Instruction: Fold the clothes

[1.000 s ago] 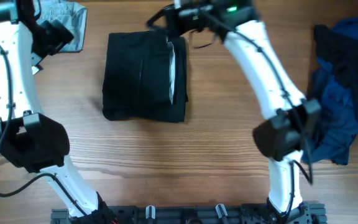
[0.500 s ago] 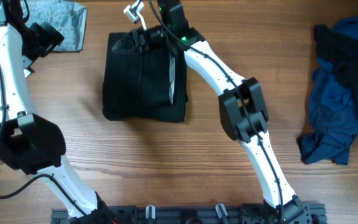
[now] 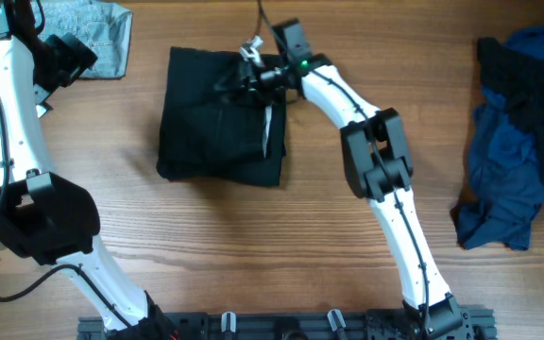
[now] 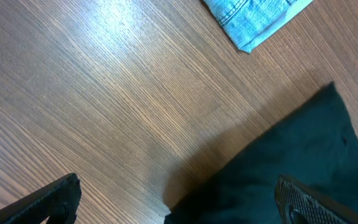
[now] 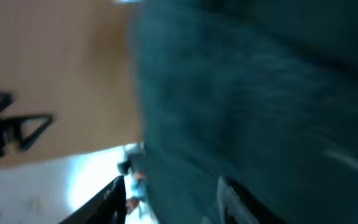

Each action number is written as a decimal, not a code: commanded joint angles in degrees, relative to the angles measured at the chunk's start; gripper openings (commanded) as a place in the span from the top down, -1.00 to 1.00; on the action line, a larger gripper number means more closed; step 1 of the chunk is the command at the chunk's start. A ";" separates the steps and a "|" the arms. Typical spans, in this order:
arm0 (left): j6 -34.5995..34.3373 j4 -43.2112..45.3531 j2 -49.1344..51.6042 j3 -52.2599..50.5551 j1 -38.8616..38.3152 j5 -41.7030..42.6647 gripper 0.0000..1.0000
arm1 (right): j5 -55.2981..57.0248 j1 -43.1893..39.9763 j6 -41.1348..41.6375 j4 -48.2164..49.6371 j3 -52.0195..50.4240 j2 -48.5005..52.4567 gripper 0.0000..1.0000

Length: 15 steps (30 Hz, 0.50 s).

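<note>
The right gripper [image 3: 251, 74] sits low on the upper right part of the shorts [image 3: 215, 132]. In the blurred wrist view its fingers [image 5: 114, 196] stand partly apart over black cloth, so it reads as opening rather than clamped. A second ago it hung at the shorts' far edge, then swung over the top middle. It has now come down, and the cloth just beside it is puckered where the bundle lay flat. The shorts remain a folded block at the table's [image 3: 253, 246] far centre, with pale lining showing on the right side. I judge that the right gripper came down empty and the fold is nearly finished. The left gripper [image 4: 179, 208] hovers wide open and empty near the denim [image 3: 93, 38], clear of the shorts.
</note>
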 commanded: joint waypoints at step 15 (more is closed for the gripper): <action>-0.76 0.13 -1.49 1.11 0.26 -0.55 -1.00 | 8.85 -3.93 -9.70 0.22 -0.17 -17.05 -0.43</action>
